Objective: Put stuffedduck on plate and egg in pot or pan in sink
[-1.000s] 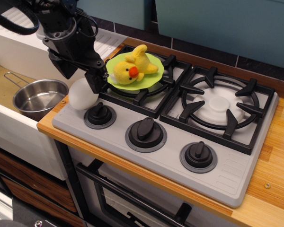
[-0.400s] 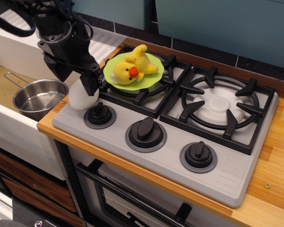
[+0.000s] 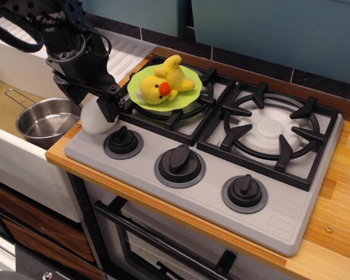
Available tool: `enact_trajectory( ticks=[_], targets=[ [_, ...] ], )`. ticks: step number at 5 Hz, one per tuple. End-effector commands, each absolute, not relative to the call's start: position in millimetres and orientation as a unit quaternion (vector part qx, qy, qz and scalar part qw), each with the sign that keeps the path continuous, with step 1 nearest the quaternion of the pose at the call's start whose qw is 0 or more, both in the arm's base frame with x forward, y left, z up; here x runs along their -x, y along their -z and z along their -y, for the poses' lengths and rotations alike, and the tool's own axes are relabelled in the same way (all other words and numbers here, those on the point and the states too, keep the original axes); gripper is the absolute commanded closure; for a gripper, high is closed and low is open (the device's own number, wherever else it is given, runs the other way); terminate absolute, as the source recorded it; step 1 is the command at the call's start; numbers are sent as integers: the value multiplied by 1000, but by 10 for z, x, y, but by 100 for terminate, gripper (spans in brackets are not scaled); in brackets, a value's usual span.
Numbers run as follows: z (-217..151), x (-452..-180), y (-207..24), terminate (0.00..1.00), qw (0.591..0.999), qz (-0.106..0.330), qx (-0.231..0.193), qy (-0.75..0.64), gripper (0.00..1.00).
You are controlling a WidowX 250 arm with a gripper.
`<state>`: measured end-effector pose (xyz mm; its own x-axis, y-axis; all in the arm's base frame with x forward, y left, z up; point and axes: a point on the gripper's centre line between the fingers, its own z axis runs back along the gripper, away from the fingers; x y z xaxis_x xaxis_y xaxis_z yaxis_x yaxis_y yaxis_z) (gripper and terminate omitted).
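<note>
The way from the egg [image 3: 95,118] to the saucepan [image 3: 44,120] in the sink [image 3: 11,154] is open over the counter edge. The plate [image 3: 163,87] and 1 knob [image 3: 122,142] crowd the egg's other sides.

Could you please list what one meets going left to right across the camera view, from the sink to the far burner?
Steel saucepan → white egg → plush duck on the green plate → empty right burner.
</note>
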<state>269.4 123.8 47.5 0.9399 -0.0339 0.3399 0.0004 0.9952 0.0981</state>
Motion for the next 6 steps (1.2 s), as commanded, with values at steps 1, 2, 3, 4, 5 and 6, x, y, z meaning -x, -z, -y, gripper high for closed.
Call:
enact_trajectory(
  ticks=[1,2,3,4,5,6],
  targets=[
    [-1247,-2729,-461,0,982,183,-44,9,0],
    [-1226,-2716,-431,0,983,182,-36,8,0],
    [-1201,-2698,-393,0,983,182,-27,9,0],
    [-1174,-2683,-393,0,984,176,-19,9,0],
    [-1159,-2661,-466,0,986,165,-11,5,100],
    [-1163,-2647,-539,0,987,159,-4,6,100]
  ],
)
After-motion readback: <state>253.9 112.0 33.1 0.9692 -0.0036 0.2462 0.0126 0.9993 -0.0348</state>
